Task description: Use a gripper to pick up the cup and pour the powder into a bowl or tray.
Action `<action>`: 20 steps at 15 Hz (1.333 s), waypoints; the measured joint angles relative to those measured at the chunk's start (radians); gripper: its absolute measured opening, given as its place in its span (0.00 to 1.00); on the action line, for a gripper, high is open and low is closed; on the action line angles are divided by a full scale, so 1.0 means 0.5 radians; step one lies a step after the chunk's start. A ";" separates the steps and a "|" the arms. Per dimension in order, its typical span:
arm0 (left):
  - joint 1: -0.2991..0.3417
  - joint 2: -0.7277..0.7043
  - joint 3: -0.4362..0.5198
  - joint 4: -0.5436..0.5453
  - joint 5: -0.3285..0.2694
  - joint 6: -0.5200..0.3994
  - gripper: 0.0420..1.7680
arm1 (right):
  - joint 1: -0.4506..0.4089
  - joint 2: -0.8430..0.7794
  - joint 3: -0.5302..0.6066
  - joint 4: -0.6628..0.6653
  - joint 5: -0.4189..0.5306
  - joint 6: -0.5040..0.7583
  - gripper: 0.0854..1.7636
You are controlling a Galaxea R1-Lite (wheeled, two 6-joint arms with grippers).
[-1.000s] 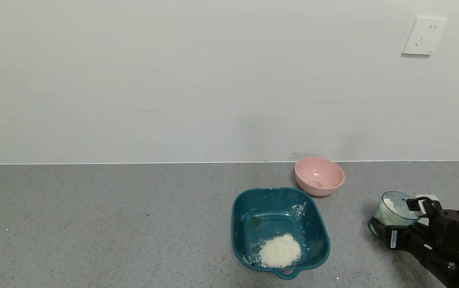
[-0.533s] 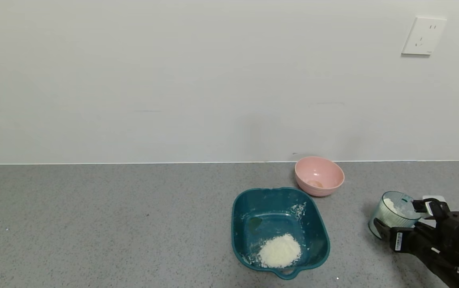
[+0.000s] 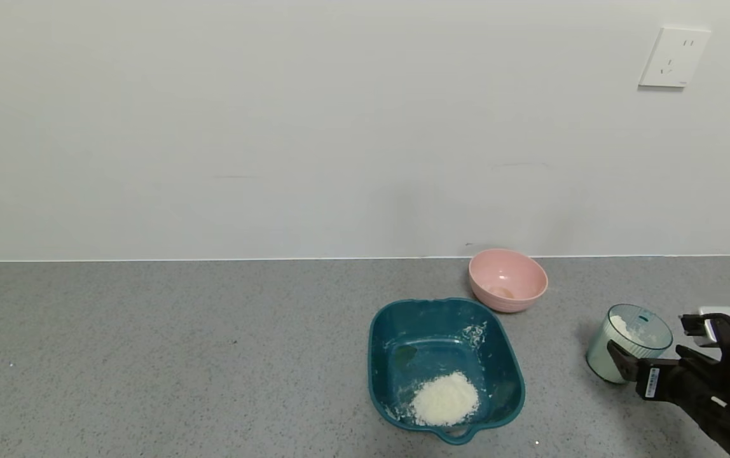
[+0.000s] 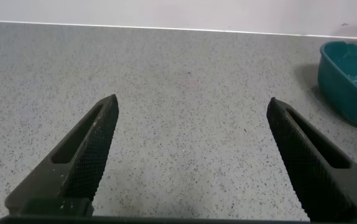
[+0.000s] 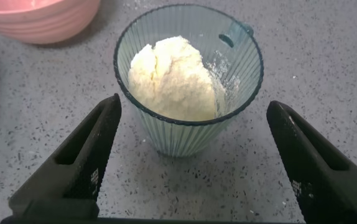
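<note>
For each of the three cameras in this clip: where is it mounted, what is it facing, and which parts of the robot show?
Head view: on the head, looking down at the counter; right gripper shows beside the cup.
Left wrist view: on the left arm, facing bare counter; left gripper open.
Right wrist view: on the right arm, facing the cup, fingers either side.
Shared: the teal tray, pink bowl.

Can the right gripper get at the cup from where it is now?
Probably yes: the right gripper is open, the cup stands upright just ahead of its fingers, nothing between them.
</note>
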 joint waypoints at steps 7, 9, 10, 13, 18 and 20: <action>0.000 0.000 0.000 0.000 0.000 0.000 0.97 | -0.007 -0.260 0.117 0.033 -0.030 0.005 0.96; 0.000 0.000 0.000 0.000 0.000 0.000 0.97 | 0.003 -0.356 0.119 0.103 -0.034 -0.001 0.96; 0.000 0.000 0.000 0.000 0.000 0.000 0.97 | 0.006 -0.412 0.120 0.163 -0.034 -0.001 0.96; 0.000 0.000 0.000 0.000 -0.001 0.000 0.97 | 0.010 -0.629 0.120 0.401 -0.035 -0.004 0.96; 0.000 0.000 0.000 0.000 0.000 0.000 0.97 | 0.007 -1.200 0.120 1.064 -0.048 0.004 0.96; 0.000 0.000 0.000 0.000 0.000 0.000 0.97 | -0.004 -1.440 0.119 1.314 -0.052 0.006 0.96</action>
